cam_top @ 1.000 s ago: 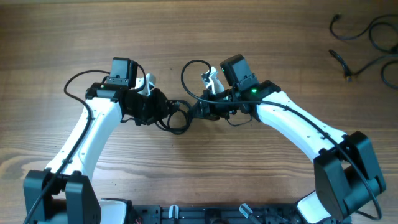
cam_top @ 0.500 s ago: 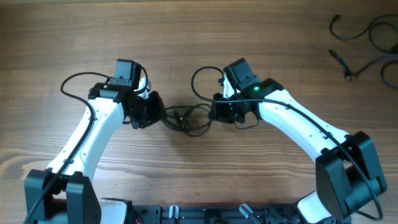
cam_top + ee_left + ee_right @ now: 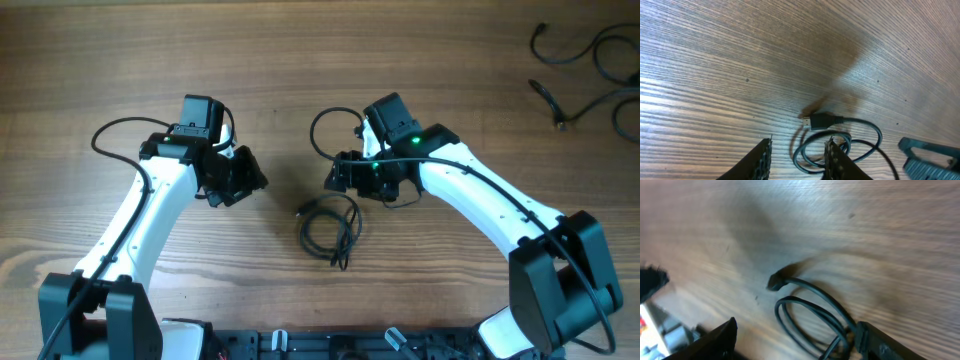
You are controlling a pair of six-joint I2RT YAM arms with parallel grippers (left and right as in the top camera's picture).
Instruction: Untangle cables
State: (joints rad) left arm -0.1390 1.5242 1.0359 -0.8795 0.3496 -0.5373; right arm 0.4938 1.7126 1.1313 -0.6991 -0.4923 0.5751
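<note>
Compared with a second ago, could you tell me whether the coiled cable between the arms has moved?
Yes. The coiled cable has shifted down the overhead view, toward the black base rail at the bottom edge.

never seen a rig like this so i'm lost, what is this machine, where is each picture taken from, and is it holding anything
These are two robot arms, white with black joints, at a wooden table. Each ends in a two-finger gripper. The wide picture looks straight down from a camera above the table. The other two come from small cameras on the wrists, so the dark shapes at their bottom edges are each arm's own fingers. Between the arms lies a thin black cable coiled in a small loop, with its plug end showing. More loose cables lie at the far right corner. The left gripper and right gripper are both open, and neither holds anything.
</note>
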